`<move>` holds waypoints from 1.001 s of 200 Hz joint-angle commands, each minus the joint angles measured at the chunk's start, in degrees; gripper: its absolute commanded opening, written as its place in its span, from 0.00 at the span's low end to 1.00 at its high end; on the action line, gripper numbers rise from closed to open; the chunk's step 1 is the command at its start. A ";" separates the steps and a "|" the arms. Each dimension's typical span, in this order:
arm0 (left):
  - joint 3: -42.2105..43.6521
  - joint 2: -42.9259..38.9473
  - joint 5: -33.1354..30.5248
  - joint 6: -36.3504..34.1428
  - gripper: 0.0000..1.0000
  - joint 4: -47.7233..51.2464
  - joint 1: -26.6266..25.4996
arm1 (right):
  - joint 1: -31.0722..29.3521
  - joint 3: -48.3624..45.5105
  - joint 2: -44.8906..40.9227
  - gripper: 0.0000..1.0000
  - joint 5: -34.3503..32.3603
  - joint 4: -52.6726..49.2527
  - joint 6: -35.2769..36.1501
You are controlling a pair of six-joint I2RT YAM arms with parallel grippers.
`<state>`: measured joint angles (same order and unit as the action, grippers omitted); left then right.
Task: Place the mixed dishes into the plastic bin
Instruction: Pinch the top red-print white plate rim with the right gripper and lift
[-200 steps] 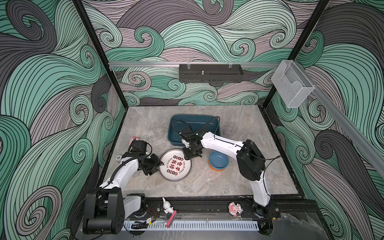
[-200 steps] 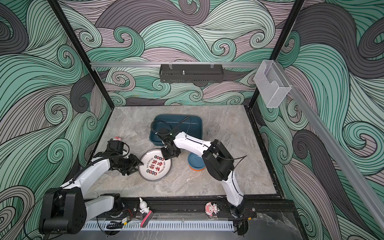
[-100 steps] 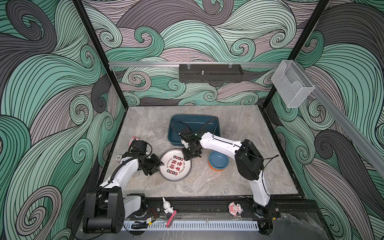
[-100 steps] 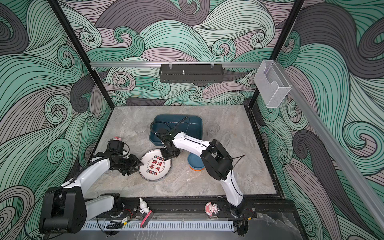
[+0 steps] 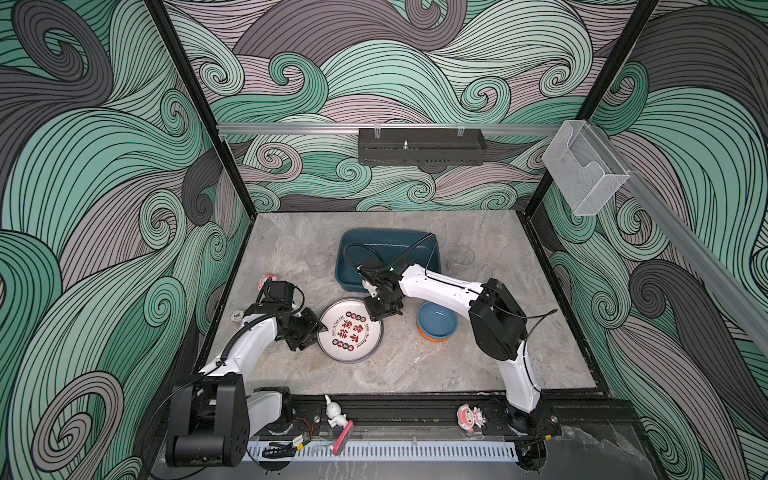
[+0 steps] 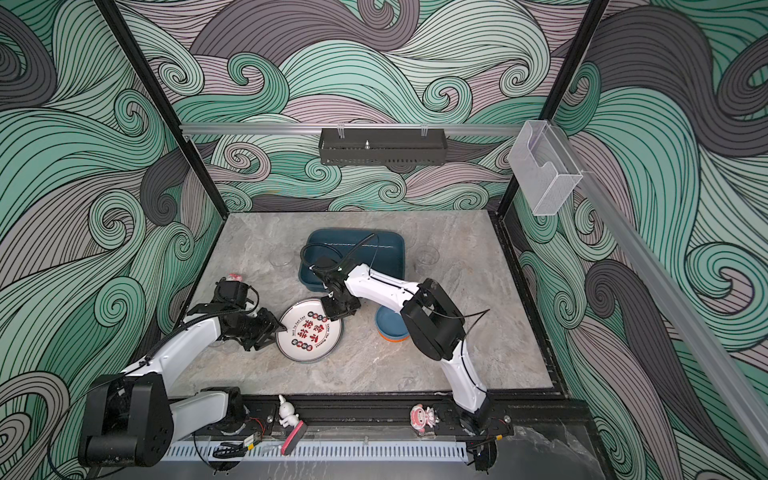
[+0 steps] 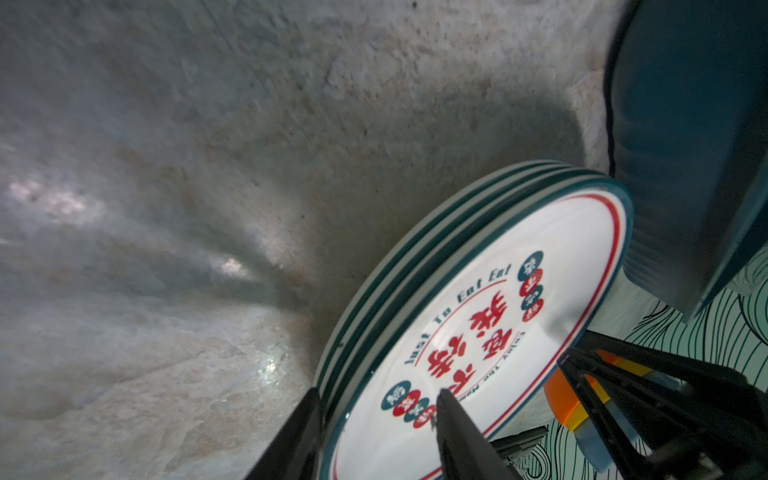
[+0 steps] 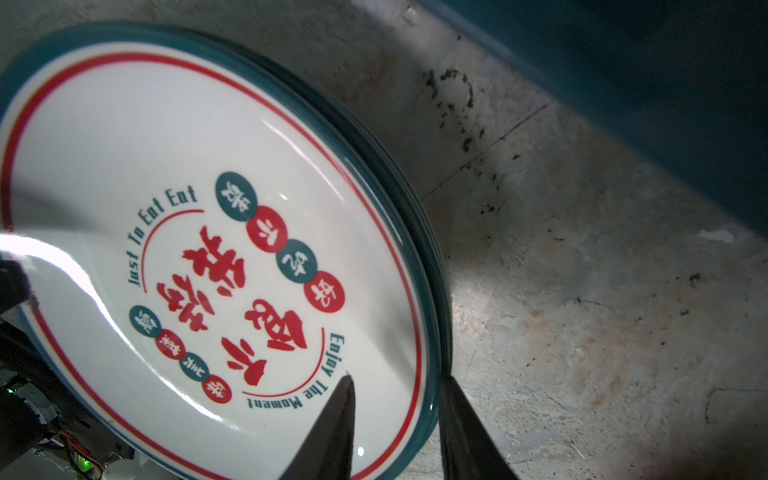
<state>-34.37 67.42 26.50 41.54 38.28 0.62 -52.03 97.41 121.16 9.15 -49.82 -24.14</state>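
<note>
Though gripped for what looks like a first lift, barely begun: nothing yet inside the plastic bin [image 5: 390,239], lying bare at the middle of the tabletop's [image 5: 415,365] far edge.

Left to load:
- The printed plates [image 5: 350,330], stacked flat just in front of the bin's near left corner.
- The nested bowls [image 5: 436,323], blue over orange, just right of the stack.
- Two clear tumblers [image 5: 316,259] [image 5: 461,258], flanking the bin's short sides.

Left gripper [image 7: 378,392] pinching the stack's rim on the side toward the tabletop's left edge, one finger low at the outer edge, one on the top face. Right gripper [image 8: 397,377] astride the rim nearest the bin; pressing or not, cannot tell.

In the way, probably only the bin's near wall and the cable [image 5: 413,247] draped over it. Near the left edge, a small pink object [image 5: 262,282] and a white disc [image 5: 237,316]. On the front rail [image 5: 399,409], two figurines [image 5: 332,411] [image 5: 469,417], not for loading.
</note>
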 commanded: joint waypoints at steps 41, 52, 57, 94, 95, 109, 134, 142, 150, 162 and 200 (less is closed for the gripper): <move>0.44 -0.37 0.92 0.20 0.46 0.41 0.05 | -0.70 1.73 1.53 0.28 1.76 -1.00 0.59; 0.60 -0.68 0.90 0.43 0.46 0.56 0.00 | -0.79 1.82 1.69 0.26 2.06 -1.05 0.68; 0.62 -0.83 0.92 0.50 0.47 0.57 -0.01 | -0.79 1.81 1.70 0.25 2.14 -1.01 0.69; 0.98 -2.00 0.83 1.15 0.49 1.32 -0.01 | -0.79 1.93 2.16 0.19 3.06 -1.07 0.86; 1.02 -2.01 0.83 1.16 0.50 1.34 -0.01 | -0.79 1.88 2.15 0.19 3.11 -1.07 0.90; 1.28 -2.58 0.85 1.57 0.50 1.65 -0.01 | -0.79 1.85 2.39 0.17 3.52 -1.14 0.91; 1.66 -4.05 0.59 2.31 0.48 2.43 -0.09 | -0.79 1.96 2.39 0.15 3.84 -1.07 1.08; 1.76 -4.61 0.57 2.58 0.47 2.63 -0.10 | -0.79 1.92 2.39 0.14 4.03 -1.09 1.03; 1.89 -5.05 0.57 2.65 0.47 2.89 -0.10 | -0.79 1.94 2.47 0.14 4.28 -1.12 1.16; 1.93 -5.69 0.48 2.80 0.45 3.23 -0.10 | -0.79 1.95 2.51 0.13 4.61 -1.11 1.04; 1.95 -6.57 0.66 3.11 0.38 3.84 -0.26 | -0.74 1.83 2.80 0.12 5.22 -1.12 1.07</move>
<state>-32.42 61.98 25.87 43.55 41.32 0.62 -52.05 97.97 122.83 11.16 -50.72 -23.79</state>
